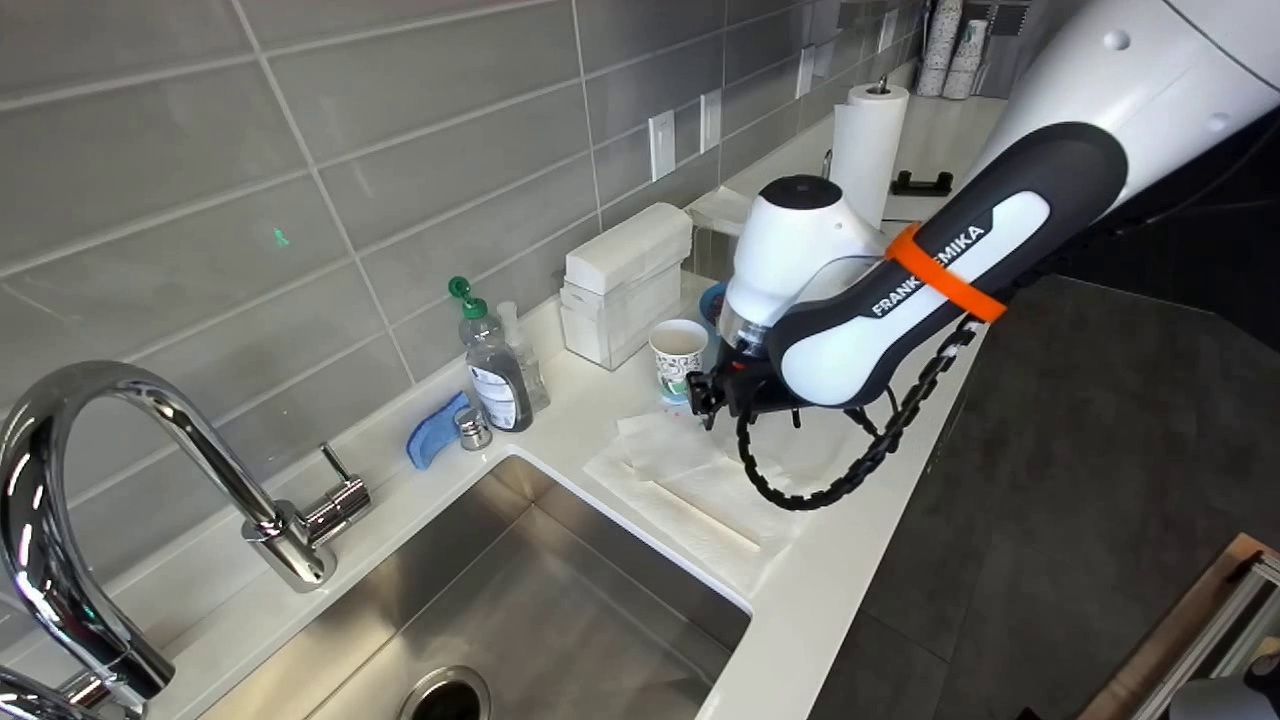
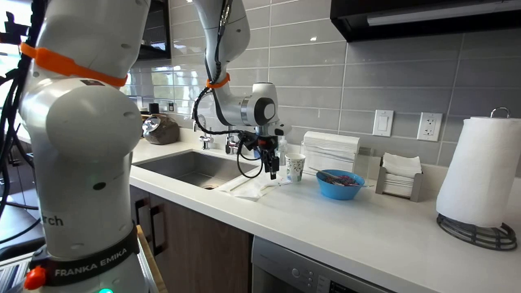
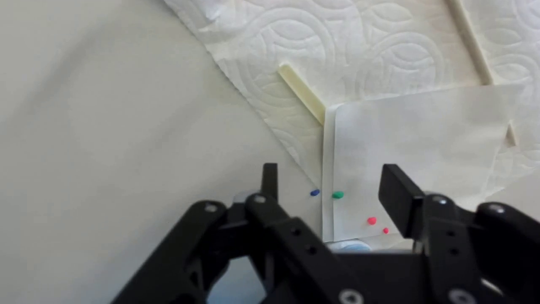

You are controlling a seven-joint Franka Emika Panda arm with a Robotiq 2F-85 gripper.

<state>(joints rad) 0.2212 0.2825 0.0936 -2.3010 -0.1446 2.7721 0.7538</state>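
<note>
My gripper (image 3: 329, 181) is open and empty, with its fingers apart above the counter. In an exterior view the gripper (image 2: 272, 167) points down near the paper cup (image 2: 295, 167). Below it in the wrist view lies a folded white napkin (image 3: 413, 147) on an embossed paper towel (image 3: 287, 38). A green bit (image 3: 338, 194) and pink bits (image 3: 371, 221) lie on the napkin. A blue bit (image 3: 315, 192) lies beside its edge. A pale stick (image 3: 301, 93) and a thin beige stick (image 3: 468, 42) are partly under the napkin. The blue bowl (image 2: 340, 188) holds shredded purple stuff and a utensil.
The steel sink (image 1: 560, 600) and chrome faucet (image 1: 150, 390) adjoin the towel. A soap bottle (image 1: 495, 370), blue sponge (image 1: 436, 430) and napkin box (image 1: 625, 285) stand along the tiled wall. A napkin holder (image 2: 399, 179) and paper towel roll (image 2: 480, 171) stand farther along the counter.
</note>
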